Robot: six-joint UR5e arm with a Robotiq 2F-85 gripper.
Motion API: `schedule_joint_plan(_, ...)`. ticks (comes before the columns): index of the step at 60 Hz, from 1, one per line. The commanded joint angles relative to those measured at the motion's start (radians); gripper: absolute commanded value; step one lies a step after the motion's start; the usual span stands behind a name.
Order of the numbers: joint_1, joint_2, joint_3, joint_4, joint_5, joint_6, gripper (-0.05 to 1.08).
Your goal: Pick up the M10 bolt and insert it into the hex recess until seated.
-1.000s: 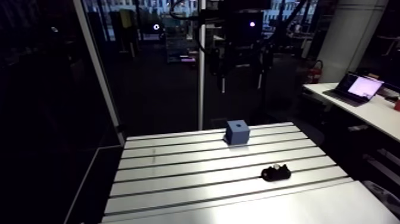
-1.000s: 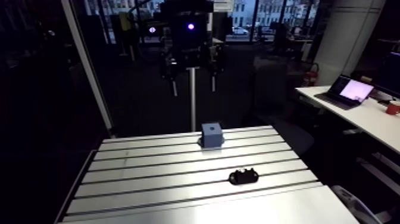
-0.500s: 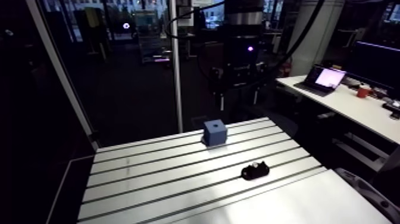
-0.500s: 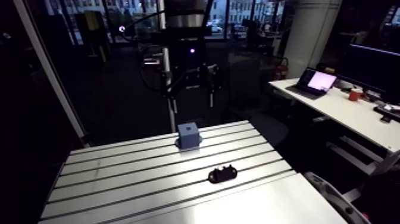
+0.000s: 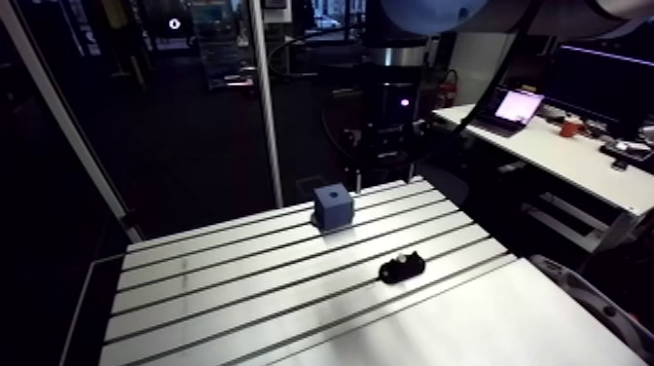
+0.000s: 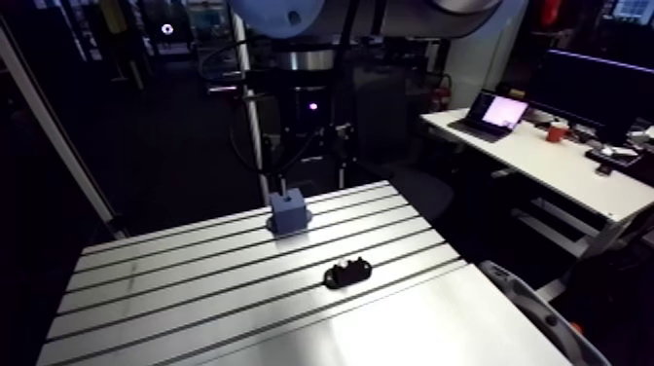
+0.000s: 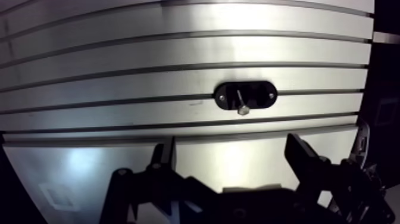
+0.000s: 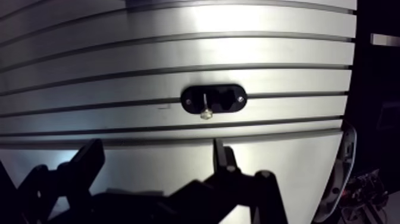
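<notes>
Arm view: high and far back, looks down across the table [image 5: 243,292], arm [image 5: 394,97] at 12 o'clock. Wrist view: close, looks straight down past the fingers [image 7: 163,158]. Shared: table slots and black holder [image 7: 245,96], 12 o'clock of the fingers.

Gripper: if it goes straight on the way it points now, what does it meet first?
Probably the open gripper meets the bare table first, just short of the black holder carrying the bolt; depth is unclear.

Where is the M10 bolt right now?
In the wrist view the M10 bolt sits in the black holder on the slotted table, ahead of the open gripper; the blue block stands apart.
</notes>
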Motion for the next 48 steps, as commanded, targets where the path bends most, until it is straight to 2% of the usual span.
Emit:
schedule_joint_plan(1, -0.028, 0.018, 0.024, -0.032, 0.000, -0.027, 0.01)
schedule_joint_plan(15, -0.066, 0.022, 0.048, -0.037, -0.003, -0.048, 0.01)
schedule_joint_plan(29, -0.081, 0.036, 0.074, -0.046, -0.003, -0.050, 0.01)
schedule_joint_plan(37, -0.082, 0.048, 0.095, -0.087, -0.006, -0.063, 0.02)
schedule_joint_plan(44, -0.082, 0.062, 0.113, -0.116, -0.006, -0.064, 0.10)
schedule_joint_plan(48, -0.082, 0.067, 0.117, -0.118, -0.006, -0.064, 0.11)
